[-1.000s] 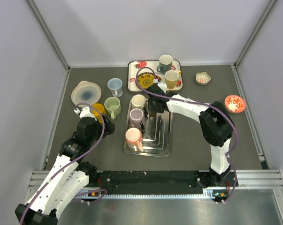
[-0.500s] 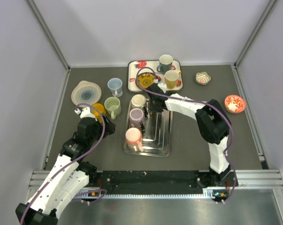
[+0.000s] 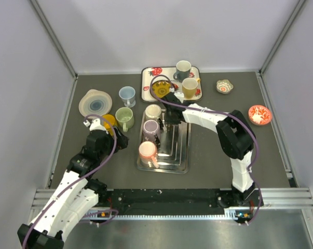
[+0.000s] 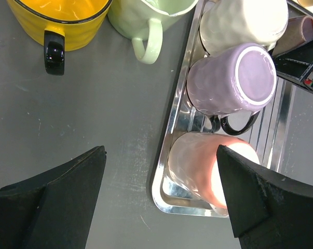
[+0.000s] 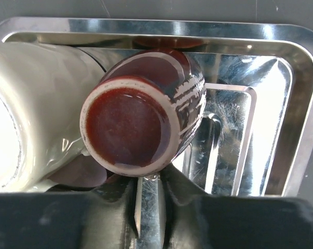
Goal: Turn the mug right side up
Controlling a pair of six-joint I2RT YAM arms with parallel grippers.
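Observation:
A dark brown mug (image 5: 140, 124) stands base up, a little tilted, at the far end of the metal tray (image 5: 281, 104), next to a cream mug (image 5: 37, 109). My right gripper (image 5: 150, 189) is at the mug's near edge with its fingers almost together. It seems shut on the mug's handle, which is hidden. In the top view the right gripper (image 3: 168, 118) covers this mug. My left gripper (image 4: 161, 197) is wide open and empty, high over the table at the tray's left rim beside a pink mug (image 4: 208, 168); it also shows in the top view (image 3: 120, 140).
The tray (image 3: 179, 155) also holds a purple mug (image 3: 150, 128) and the pink mug (image 3: 147, 151), both base up. A green mug (image 3: 124, 117), yellow mug (image 3: 109, 122), blue cup (image 3: 127, 95) and plate (image 3: 95, 102) are to the left. A patterned tray (image 3: 148, 78) with mugs is behind; two small bowls (image 3: 259, 114) are to the right.
My right arm's elbow has shifted slightly left while its gripper stays at the brown mug. My left arm has barely moved.

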